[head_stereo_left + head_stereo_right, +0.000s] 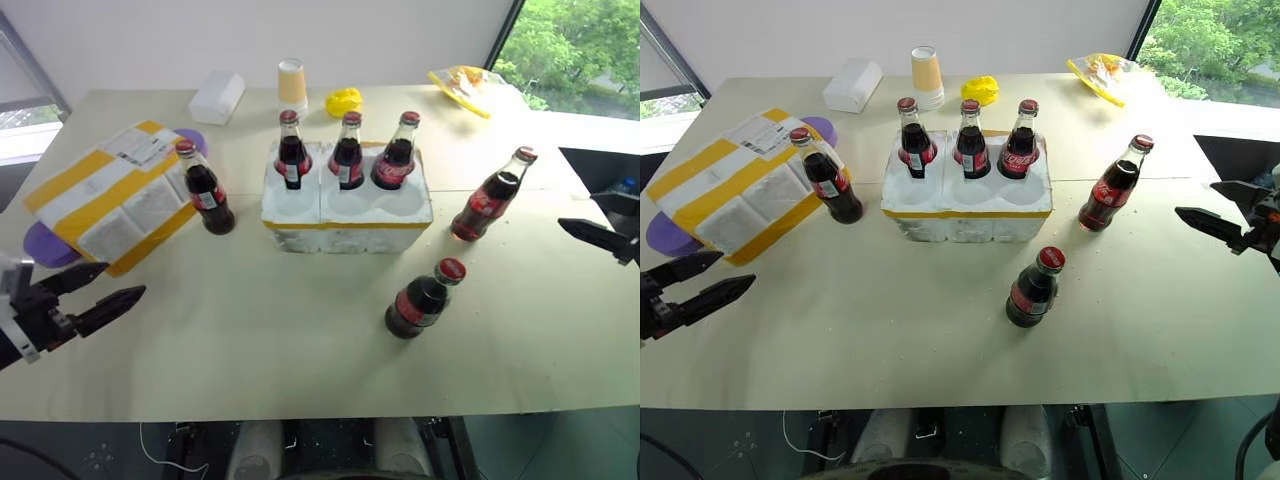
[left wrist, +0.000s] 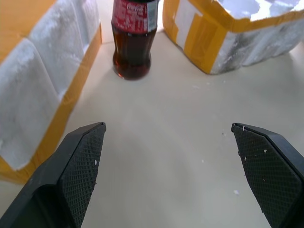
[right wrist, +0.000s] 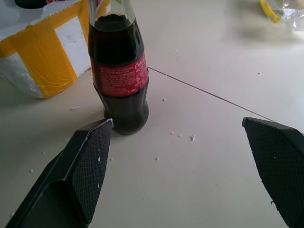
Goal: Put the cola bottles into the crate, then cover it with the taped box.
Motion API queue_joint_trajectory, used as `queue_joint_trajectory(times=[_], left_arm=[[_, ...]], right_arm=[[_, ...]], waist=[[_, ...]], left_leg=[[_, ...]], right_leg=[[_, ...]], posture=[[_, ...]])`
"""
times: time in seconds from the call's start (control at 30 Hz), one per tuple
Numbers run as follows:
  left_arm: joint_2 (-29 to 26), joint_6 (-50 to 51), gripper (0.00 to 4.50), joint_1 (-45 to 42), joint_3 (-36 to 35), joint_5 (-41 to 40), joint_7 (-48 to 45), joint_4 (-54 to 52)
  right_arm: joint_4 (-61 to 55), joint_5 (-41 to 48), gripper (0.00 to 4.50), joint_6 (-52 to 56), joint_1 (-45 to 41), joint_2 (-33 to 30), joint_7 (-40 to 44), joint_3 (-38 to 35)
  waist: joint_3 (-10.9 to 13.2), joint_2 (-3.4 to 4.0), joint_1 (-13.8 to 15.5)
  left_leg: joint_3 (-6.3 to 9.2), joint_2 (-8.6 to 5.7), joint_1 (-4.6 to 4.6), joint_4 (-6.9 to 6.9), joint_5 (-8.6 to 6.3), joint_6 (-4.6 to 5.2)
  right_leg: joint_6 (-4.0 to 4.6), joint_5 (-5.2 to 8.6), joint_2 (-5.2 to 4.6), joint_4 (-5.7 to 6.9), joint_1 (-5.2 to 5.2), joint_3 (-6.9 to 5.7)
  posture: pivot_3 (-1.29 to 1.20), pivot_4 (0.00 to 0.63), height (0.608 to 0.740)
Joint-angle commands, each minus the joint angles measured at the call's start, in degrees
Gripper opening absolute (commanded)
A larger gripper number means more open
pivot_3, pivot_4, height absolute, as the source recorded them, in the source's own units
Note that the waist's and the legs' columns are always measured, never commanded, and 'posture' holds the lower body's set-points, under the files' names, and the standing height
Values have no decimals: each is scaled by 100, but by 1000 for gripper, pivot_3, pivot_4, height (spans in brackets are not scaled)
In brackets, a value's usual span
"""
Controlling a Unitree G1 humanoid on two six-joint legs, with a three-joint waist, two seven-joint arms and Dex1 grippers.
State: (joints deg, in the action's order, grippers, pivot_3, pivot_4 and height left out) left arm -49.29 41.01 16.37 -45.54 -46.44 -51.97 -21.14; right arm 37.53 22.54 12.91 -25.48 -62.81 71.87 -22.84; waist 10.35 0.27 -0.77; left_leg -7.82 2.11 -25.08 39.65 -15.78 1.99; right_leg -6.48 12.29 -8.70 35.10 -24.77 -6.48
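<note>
Crate [image 1: 345, 215] mid-desk: three cola bottles [image 1: 347, 150] seated in the back row, front wells empty. Loose ones: 9 o'clock of crate [image 1: 205, 188], 3 o'clock [image 1: 490, 195], 5 o'clock [image 1: 422, 300]. Taped box [image 1: 110, 195] further out at 9. Loading step, I'd say. Left tool [image 1: 100, 292] and right tool [image 1: 1212, 224] both wide, empty. My next move: right onto the 3 o'clock bottle.

Three cola bottles [image 1: 347, 150] stand in the back wells of the crate [image 1: 345, 222] at the table's [image 1: 250, 350] middle. One bottle [image 1: 204, 187] stands left of it, just beside the taped box [image 1: 110, 195]; two others [image 1: 493, 195] stand right of it, one [image 1: 424, 298] nearer the front edge.
</note>
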Motion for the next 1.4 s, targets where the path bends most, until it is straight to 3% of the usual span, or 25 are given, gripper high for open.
queue_joint_trajectory(times=[0.03,0.17,0.33,0.57,0.8,1.4], left_arm=[[-178,-93,4478,-327,228,90,33,101],[-274,-127,4478,-768,557,166,10,323],[-277,-272,4478,-1661,1224,438,130,857],[248,-687,4478,-3031,2308,1039,531,1655],[671,-1146,4478,-3847,2957,1617,727,2331],[1362,-2018,4478,-5073,3647,2501,701,3861]], right_arm=[[-561,263,4500,272,157,-285,42,-395],[-1430,591,4500,917,439,-439,151,-648],[-3133,1607,4500,2473,663,-658,177,-1213],[-4918,3188,4500,4193,549,-695,-262,-1861],[-5778,3945,4500,4675,571,-542,-847,-2017],[-5976,4644,4500,4606,602,-481,-1530,-1975]], waist=[[-1,2,-3],[-2,8,-5],[-5,13,10],[-5,2,61],[-2,-8,137],[-2,-14,150]], left_leg=[[0,-1,0,0,0,0],[0,-1,0,0,2,-1],[2,0,0,0,2,-1],[10,-3,0,0,1,2],[9,-5,-1,2,1,4],[15,-13,-20,36,-3,18]], right_leg=[[0,0,-1,0,1,0],[-1,-1,0,5,-1,0],[-2,-1,1,10,-2,0],[-17,-14,-1,8,4,-1],[-18,-16,-1,8,4,-1],[-20,-18,1,11,7,-4]], posture=[[0,150,740],[0,150,740],[0,150,740],[0,150,740],[0,150,740],[0,150,740]])
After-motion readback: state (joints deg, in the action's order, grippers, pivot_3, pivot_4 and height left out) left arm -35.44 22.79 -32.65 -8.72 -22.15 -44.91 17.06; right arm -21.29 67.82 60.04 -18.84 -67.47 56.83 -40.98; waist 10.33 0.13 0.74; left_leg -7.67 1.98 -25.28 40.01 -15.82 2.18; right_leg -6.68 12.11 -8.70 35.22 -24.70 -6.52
